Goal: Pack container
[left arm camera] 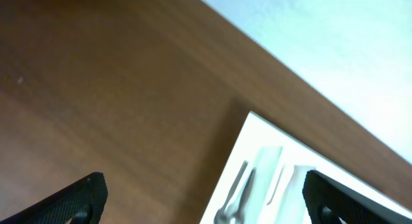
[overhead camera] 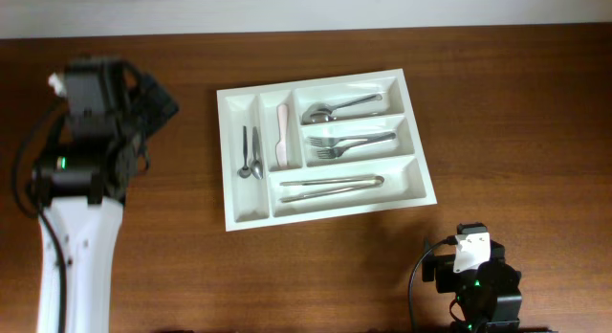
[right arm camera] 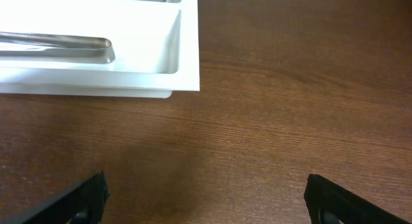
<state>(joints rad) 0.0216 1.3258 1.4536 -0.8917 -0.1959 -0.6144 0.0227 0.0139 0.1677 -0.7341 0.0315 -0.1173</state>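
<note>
The container, a big white cutlery tray, lies in the middle of the wooden table. It holds small spoons, a pale knife, larger spoons, forks and long steel pieces. My left gripper hovers left of the tray. In the left wrist view it is open, looking at the container's corner. My right gripper sits near the front edge, right of the tray. In the right wrist view it is open over bare wood, with the container's corner ahead.
The left arm's white link runs along the table's left side. A light wall borders the table's far edge. Bare wood surrounds the tray on all sides.
</note>
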